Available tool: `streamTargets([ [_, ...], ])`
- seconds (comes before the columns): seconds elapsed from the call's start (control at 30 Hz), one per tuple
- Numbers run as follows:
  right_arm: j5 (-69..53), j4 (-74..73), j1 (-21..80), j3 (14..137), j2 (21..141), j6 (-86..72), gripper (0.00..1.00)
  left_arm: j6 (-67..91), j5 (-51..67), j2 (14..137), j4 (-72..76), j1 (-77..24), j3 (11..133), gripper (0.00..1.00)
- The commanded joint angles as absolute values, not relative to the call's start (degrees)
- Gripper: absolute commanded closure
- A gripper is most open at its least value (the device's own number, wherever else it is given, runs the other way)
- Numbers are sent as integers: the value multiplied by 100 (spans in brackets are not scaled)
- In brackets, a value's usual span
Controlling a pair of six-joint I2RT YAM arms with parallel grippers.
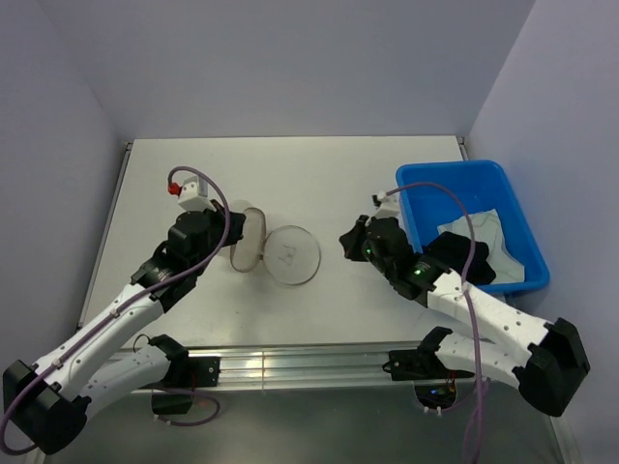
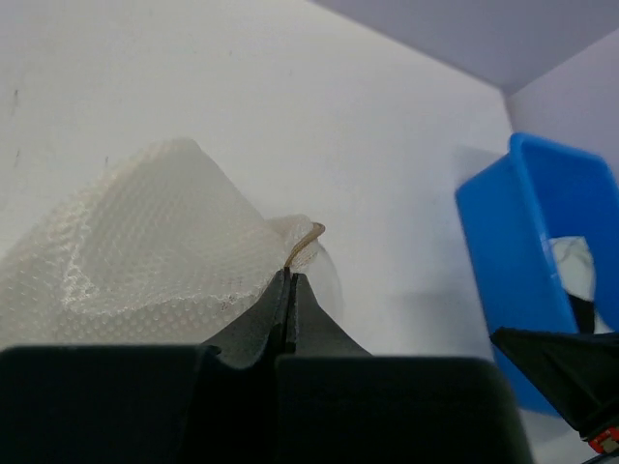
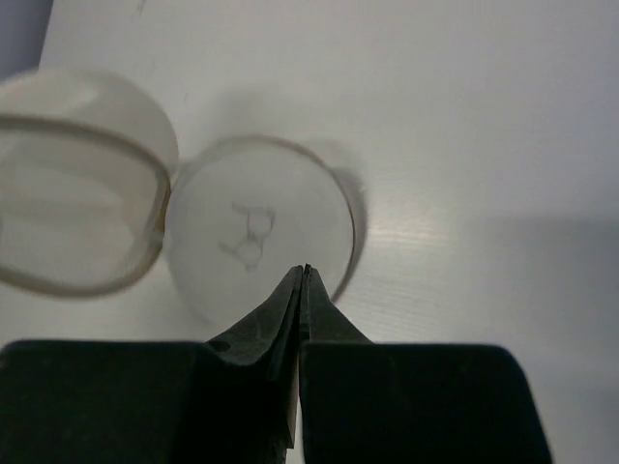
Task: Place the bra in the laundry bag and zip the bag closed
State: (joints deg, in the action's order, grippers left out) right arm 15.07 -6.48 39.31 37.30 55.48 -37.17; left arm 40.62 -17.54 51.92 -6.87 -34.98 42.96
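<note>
Laundry bag (image 2: pixel 145 242): translucent cream-white mesh cloth, pebbly, softly creased. Lid (image 3: pixel 256 232): same mesh, stretched smoother (faint dark mark on it). Bin (image 2: pixel 503 251): blue plastic, smooth, slight sheen. Table (image 1: pixel 319 174): white, matt, smooth. Rail (image 1: pixel 290 365) at near edge: dull silvery metal.

From above, the left arm (image 1: pixel 189 244) covers the left side of the laundry bag (image 1: pixel 250 242), hiding from us where the left gripper (image 2: pixel 291 282) meets the mesh, and we cannot read the mark on the bag's lid (image 1: pixel 300 263), which is too small. From the left wrist the bag runs off the left edge, and the blue bin (image 2: pixel 503 251) right of the bag is cut by the frame. From the right wrist the bag's body is blurred and cropped, and from above the right arm (image 1: pixel 464 300) hides part of the cloth (image 1: pixel 481 230) in the bin.
</note>
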Motion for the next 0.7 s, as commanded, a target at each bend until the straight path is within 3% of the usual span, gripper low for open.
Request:
streamTargets([
  [0.0,1038,-256,4515,3990,6107,-3376,98,3911,-1638,5203,-819,-3542,3869,100],
  [0.1,984,-491,4702,4429,6512,-3191,95,3903,-1276,5456,-229,-3542,3665,100],
  [0.33,1054,-869,4711,4676,6047,-2953,86,3630,-441,5608,-62,-3568,4658,100],
  [0.47,1335,-1028,4702,4658,6266,-3023,63,3761,-570,5301,-18,-3551,4361,100],
  [0.5,1440,-1168,4693,4693,6380,-3058,49,3866,-623,5161,139,-3533,4098,100],
  [0.53,1615,-1212,4676,4719,6633,-3119,45,3937,-633,5107,193,-3498,3983,100],
  [0.67,2100,-1196,4352,4553,7066,-3375,43,4253,-528,5159,351,-3358,3596,100],
])
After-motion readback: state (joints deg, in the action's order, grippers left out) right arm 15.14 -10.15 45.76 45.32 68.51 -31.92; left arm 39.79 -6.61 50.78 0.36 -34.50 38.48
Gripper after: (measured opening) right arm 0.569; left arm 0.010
